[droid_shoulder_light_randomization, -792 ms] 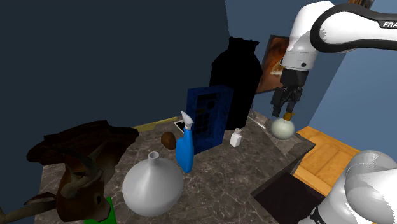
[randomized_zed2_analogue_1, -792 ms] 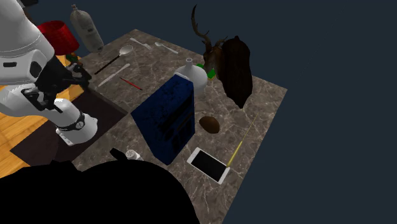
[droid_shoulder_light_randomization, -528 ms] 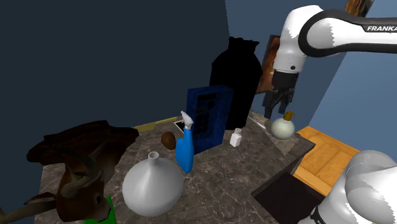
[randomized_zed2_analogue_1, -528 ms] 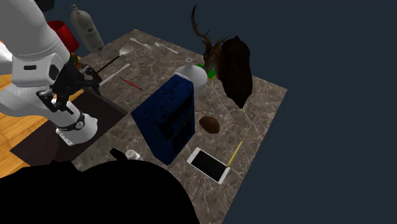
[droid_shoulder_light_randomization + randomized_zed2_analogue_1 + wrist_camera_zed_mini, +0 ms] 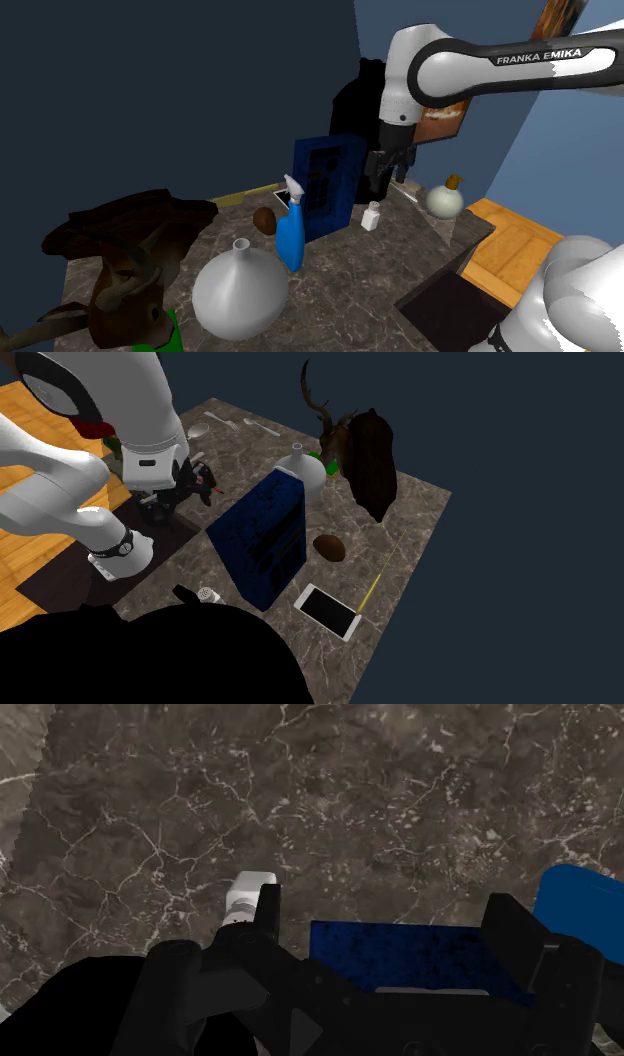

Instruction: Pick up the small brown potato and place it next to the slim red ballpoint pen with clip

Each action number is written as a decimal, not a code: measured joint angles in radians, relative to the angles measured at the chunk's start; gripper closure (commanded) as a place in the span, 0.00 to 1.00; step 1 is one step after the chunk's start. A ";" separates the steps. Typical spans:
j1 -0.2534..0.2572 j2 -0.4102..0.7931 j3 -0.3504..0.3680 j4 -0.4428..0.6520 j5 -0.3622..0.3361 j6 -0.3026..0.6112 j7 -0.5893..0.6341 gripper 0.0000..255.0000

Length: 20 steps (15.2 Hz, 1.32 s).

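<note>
In the shoulder view the gripper has swung left from the round corked flask to above the white shaker. Its fingers stand apart and empty. The brown potato lies on the bench, left of the blue box.

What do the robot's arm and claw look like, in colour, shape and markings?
The arm is glossy white, with rounded links and dark joints. Black letters on one link read FRANKA EMIKA. The claw is all black, with two flat, blocky fingers.
</note>
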 measured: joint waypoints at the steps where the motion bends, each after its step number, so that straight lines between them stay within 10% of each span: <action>1: 0.002 0.045 0.014 0.037 -0.005 0.008 0.017 0.00; 20: 0.117 0.817 0.151 0.664 -0.252 0.077 0.345 0.00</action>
